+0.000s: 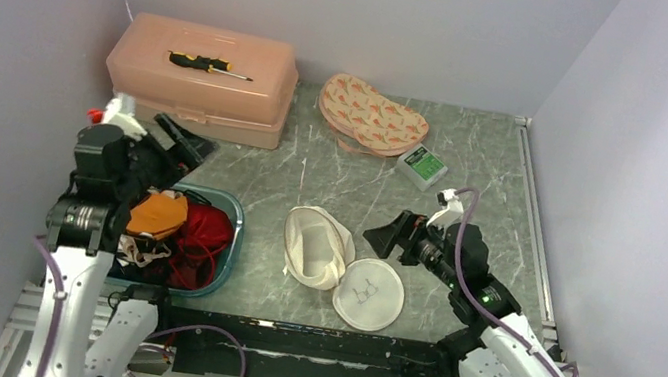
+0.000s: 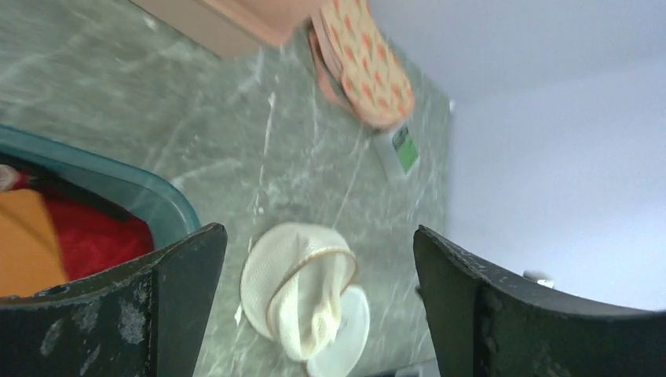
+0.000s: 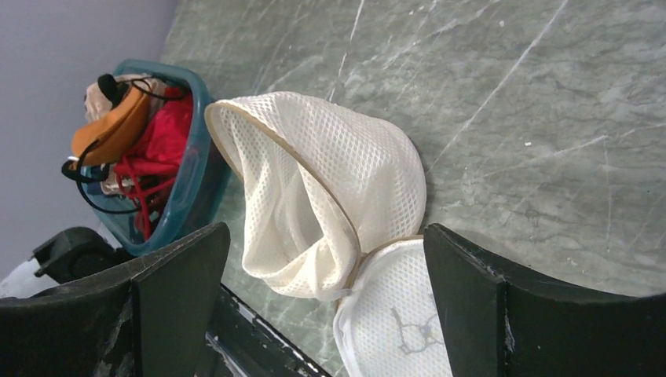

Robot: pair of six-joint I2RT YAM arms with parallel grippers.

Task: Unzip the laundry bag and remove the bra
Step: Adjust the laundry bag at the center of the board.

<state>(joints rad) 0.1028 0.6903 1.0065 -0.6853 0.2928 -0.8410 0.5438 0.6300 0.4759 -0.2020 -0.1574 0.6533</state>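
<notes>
Within the teal basin (image 1: 231, 208), bra (image 1: 206, 234): bright red fabric heaped at the table's left side; thin red straps trail inside the basin in the right wrist view
Orange garment (image 1: 157, 214): lies on top of the bra on its left side; black straps loop off it
Laundry bag (image 1: 318, 245): white mesh, lying on the table (image 1: 474, 170) just right of the basin; unzipped, mouth gaping; its round flap (image 1: 370, 294) lies flat beside it, joined at the near edge
Left gripper (image 2: 318, 236): fingers spread wide, holding nothing; hangs over the basin's far edge, between basin and toolbox; aimed across at the bag, well apart from it
Right gripper (image 3: 326, 236): fingers spread wide, holding nothing; low over the table near the bag's right side, pointed at its mouth
Pink toolbox (image 1: 198, 91): far left corner, lid shut; a screwdriver (image 1: 210, 65) lies on the lid
Patterned pouch (image 1: 372, 116): at the far wall, right of the toolbox
Green-and-white box (image 1: 423, 164): just beside the pouch, on its near right
</notes>
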